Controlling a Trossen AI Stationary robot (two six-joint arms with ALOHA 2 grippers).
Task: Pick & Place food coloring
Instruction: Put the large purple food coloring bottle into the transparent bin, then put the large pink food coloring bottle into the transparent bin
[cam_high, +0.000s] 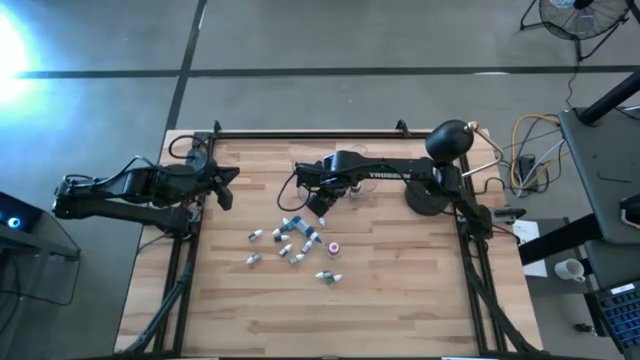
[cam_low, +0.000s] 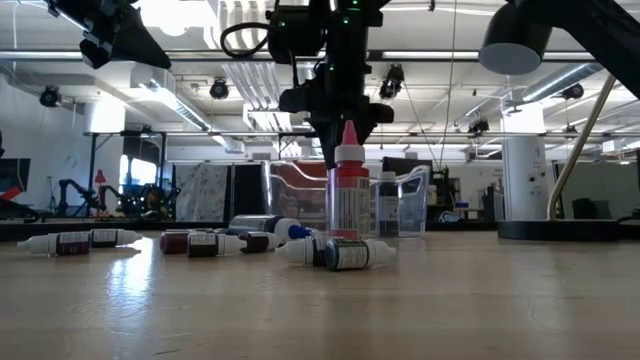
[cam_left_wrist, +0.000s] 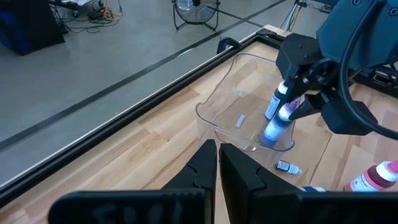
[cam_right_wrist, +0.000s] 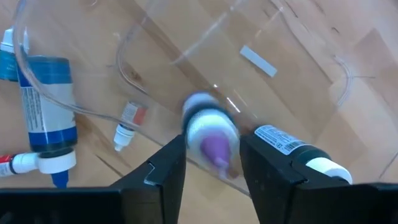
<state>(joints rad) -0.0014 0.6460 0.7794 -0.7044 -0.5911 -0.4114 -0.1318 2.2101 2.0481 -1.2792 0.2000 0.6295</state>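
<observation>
Two arms share the table. At left of the overhead frame the left gripper (cam_high: 228, 187) waits near the table's upper-left corner, fingers pressed together on nothing. Just above centre the right gripper (cam_high: 318, 203) hangs over the clear tub (cam_left_wrist: 230, 102). Its wrist view shows the fingers (cam_right_wrist: 163, 167) parted, with a purple-capped bottle (cam_right_wrist: 210, 134) between them, blurred and apparently dropping free into the tub. One dark-bodied bottle (cam_right_wrist: 292, 149) already lies inside. Remaining food coloring (cam_high: 295, 240) lies scattered on the wood below centre of the overhead frame, and the level view shows a red bottle (cam_low: 349, 190) standing upright among the fallen ones.

The step in hand appears to be the release. To do it well, the fingers should spread fully before the wrist lifts, so the cap does not catch. The lift should be straight up, clear of the thin tub wall, which would likely shift if nudged.
</observation>
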